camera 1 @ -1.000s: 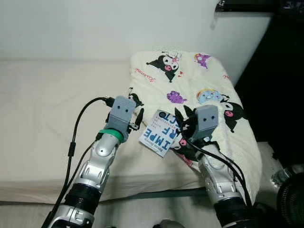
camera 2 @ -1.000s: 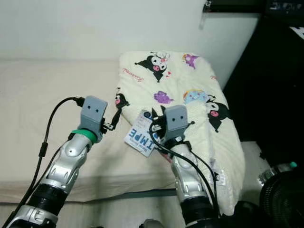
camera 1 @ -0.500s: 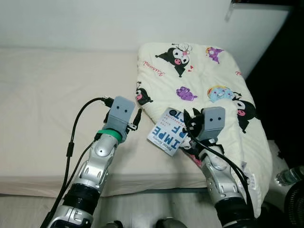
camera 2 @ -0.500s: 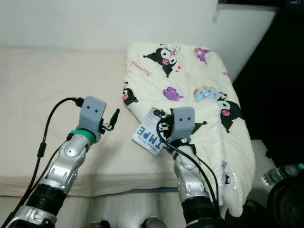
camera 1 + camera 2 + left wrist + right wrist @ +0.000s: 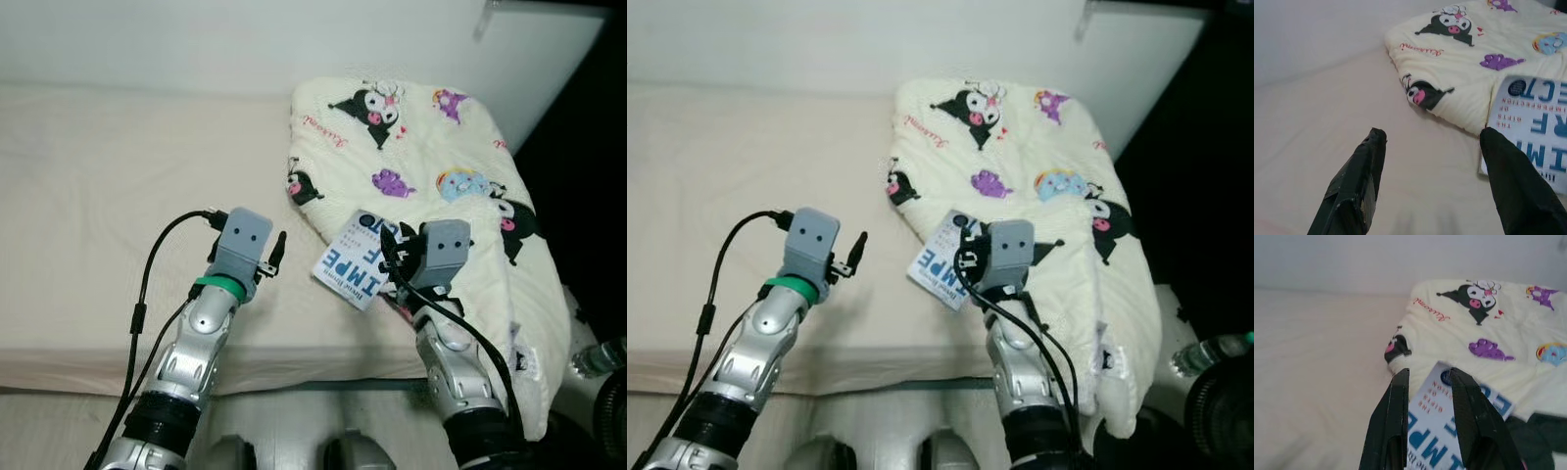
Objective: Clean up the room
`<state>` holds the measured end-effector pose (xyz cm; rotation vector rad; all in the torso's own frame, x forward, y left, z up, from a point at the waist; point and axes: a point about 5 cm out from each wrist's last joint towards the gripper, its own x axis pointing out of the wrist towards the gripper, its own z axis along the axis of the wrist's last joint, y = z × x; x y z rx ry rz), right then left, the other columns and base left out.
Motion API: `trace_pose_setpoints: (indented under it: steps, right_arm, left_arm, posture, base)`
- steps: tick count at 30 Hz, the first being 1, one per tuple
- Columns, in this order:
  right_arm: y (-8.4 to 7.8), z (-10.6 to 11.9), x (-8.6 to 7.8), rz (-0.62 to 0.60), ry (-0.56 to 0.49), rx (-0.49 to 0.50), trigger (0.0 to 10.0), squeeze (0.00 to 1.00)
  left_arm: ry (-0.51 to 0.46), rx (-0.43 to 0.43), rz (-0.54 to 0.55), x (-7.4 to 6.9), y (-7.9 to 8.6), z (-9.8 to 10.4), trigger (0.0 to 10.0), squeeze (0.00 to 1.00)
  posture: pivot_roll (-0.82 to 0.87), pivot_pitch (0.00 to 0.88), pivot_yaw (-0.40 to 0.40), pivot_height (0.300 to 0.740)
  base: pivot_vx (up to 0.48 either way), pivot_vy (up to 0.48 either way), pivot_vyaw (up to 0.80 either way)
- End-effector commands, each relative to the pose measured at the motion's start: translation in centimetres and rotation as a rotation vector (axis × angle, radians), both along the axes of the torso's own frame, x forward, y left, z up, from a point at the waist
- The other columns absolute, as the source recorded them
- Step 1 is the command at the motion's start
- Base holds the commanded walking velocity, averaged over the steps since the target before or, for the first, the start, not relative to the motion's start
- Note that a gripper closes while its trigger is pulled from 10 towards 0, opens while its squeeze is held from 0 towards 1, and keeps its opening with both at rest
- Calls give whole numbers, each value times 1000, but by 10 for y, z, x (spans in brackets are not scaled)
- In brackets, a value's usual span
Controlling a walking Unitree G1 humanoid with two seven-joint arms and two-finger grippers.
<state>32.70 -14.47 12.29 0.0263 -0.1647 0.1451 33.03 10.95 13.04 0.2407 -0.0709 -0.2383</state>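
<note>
A white book with big blue letters (image 5: 351, 266) lies on the bed's front part, at the near edge of a cream quilt printed with cartoon figures (image 5: 421, 137). My right gripper (image 5: 388, 257) hovers above the book's right side; in the right wrist view the gripper (image 5: 1427, 374) has its black fingers apart, with the book beyond them. My left gripper (image 5: 276, 247) hovers open well above the beige mattress (image 5: 118, 176), left of the book. In the left wrist view that gripper (image 5: 1432, 134) has nothing between its spread fingers.
The folded quilt covers the bed's right end and droops over the front edge (image 5: 534, 392). A white wall runs behind the bed. A clear bottle (image 5: 598, 357) and a dark round object (image 5: 615, 416) sit on the floor at the far right.
The whole picture has shifted, so the camera moved. The book stays on the bed. My left gripper now sits slightly further from the quilt's edge.
</note>
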Motion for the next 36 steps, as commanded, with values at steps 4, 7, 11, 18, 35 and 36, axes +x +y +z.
trace_pose_setpoints:
  steps: [4,7,11,18,35,36]
  right_arm:
    - [-1,-7,-2,-2,30,9,10000,0]
    - [0,-7,-2,-2,30,10,10000,0]
    - [-3,-6,-2,-5,29,46,10000,0]
    - [-8,-1,3,43,32,151,10000,0]
    - [-29,-19,18,36,168,428,10000,1000]
    - [-29,-19,18,36,168,428,10000,1000]
  left_arm:
    - [21,14,3,-4,2,-6,10000,0]
    - [20,15,3,-3,2,-5,10000,0]
    - [19,19,0,-4,3,-4,10000,0]
    - [20,26,0,-7,6,-3,10000,0]
    - [26,50,16,-17,16,-2,10000,0]
    - [26,50,16,-17,16,-2,10000,0]
  posture:
    - [-128,101,30,603]
    - [-126,102,31,598]
    - [-122,108,38,584]
    - [-106,122,39,584]
    - [-40,177,44,584]
    - [-40,177,44,584]
  base:
    - [0,0,0]
    - [0,0,0]
    - [0,0,0]
    - [0,0,0]
    - [0,0,0]
    - [0,0,0]
